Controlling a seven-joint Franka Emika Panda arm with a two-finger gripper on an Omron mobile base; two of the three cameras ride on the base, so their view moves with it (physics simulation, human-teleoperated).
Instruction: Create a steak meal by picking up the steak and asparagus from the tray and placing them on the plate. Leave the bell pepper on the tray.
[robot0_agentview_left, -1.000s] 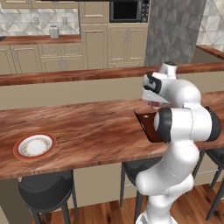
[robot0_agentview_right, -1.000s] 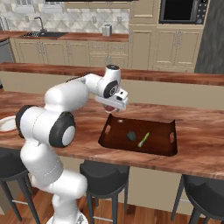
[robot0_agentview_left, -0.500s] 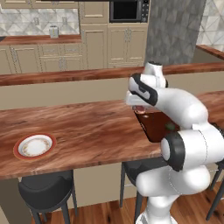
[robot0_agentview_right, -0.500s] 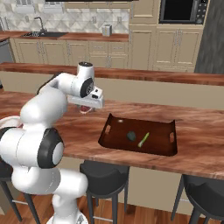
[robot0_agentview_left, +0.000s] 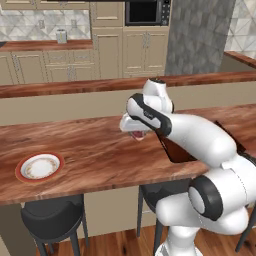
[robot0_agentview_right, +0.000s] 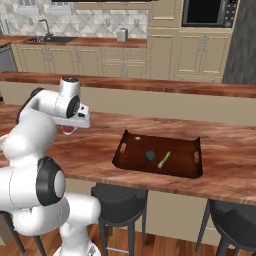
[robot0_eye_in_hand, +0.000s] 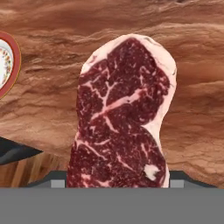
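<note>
My gripper (robot0_agentview_left: 136, 131) hangs above the wooden counter, left of the tray (robot0_agentview_left: 176, 149), and is shut on the steak (robot0_agentview_left: 138, 135). In the hand view the steak (robot0_eye_in_hand: 122, 113), dark red with a pale fat edge, stands up between the jaws of the gripper (robot0_eye_in_hand: 118, 181). The orange-rimmed plate (robot0_agentview_left: 40, 166) lies far to the left on the counter, and its rim (robot0_eye_in_hand: 5, 63) shows at the hand view's left edge. From the right base, the gripper (robot0_agentview_right: 70, 127) holds the steak (robot0_agentview_right: 68, 131) well left of the tray (robot0_agentview_right: 125, 146). The asparagus (robot0_agentview_right: 164, 159) and bell pepper (robot0_agentview_right: 149, 156) lie in the tray.
Dark stools (robot0_agentview_left: 52, 217) (robot0_agentview_right: 120, 197) stand under the counter's front edge. A raised second counter (robot0_agentview_left: 75, 87) runs behind the work surface. Bare wood (robot0_agentview_left: 95, 150) stretches between the gripper and the plate.
The arm has swung left from above the tray, carrying the steak out over the bare counter toward the plate. Asparagus and bell pepper have stayed in the tray.
</note>
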